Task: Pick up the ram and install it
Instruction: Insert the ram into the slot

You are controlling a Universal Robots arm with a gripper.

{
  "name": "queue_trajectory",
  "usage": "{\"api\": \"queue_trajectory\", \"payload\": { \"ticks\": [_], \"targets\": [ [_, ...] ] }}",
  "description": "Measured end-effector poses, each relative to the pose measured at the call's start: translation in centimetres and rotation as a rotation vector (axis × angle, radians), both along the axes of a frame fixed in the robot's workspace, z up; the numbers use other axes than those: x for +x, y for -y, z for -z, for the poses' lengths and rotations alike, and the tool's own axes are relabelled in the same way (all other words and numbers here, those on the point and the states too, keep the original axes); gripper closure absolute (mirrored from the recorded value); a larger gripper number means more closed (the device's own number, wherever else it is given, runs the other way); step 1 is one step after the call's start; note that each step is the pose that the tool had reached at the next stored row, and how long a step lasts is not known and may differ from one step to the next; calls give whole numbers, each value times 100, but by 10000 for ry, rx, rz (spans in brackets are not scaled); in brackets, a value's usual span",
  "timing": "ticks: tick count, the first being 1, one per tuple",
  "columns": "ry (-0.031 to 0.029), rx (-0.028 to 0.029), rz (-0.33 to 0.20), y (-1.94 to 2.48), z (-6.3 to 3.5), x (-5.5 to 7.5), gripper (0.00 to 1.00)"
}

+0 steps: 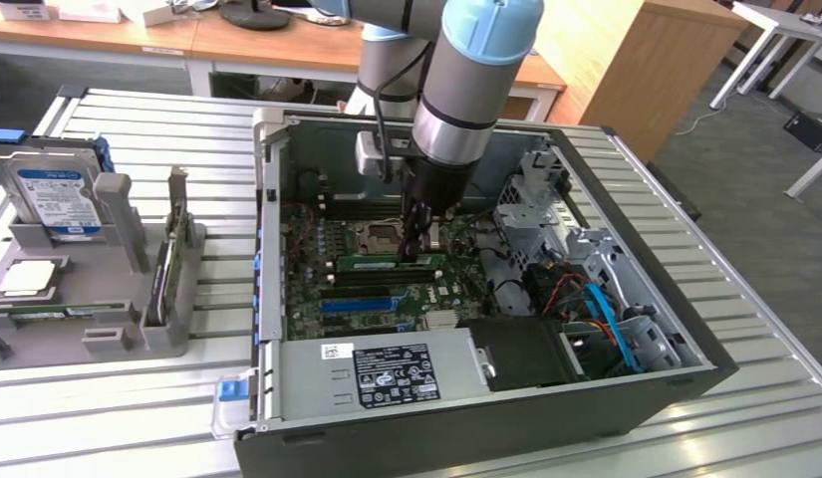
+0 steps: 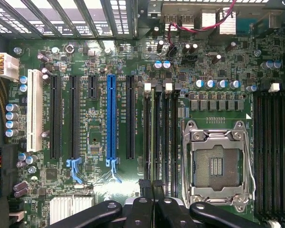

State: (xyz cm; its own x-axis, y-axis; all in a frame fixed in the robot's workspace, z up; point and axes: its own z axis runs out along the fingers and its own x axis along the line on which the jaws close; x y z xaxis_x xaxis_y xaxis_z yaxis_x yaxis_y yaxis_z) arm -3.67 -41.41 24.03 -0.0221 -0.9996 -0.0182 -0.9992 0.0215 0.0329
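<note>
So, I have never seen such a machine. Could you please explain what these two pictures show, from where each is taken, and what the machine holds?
The grey and blue tube is a robot arm; its jaws, the gripper, sit at its lower end. The exterior view comes from a camera off the arm. It shows an open computer case lying on a slatted metal table, and at the exterior view's left a grey holder with a hard drive. The wrist view comes from a camera on the wrist, looking down at the green motherboard with its blue slot and processor socket. The jaws are closed, it seems on the ram, a thin green stick standing on edge in a black slot.
</note>
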Motion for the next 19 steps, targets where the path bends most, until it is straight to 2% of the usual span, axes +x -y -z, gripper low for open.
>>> {"api": "queue_trajectory", "payload": {
  "ticks": [19],
  "targets": [
    [0, 1, 0, 0, 27, 0, 88]
  ]
}}
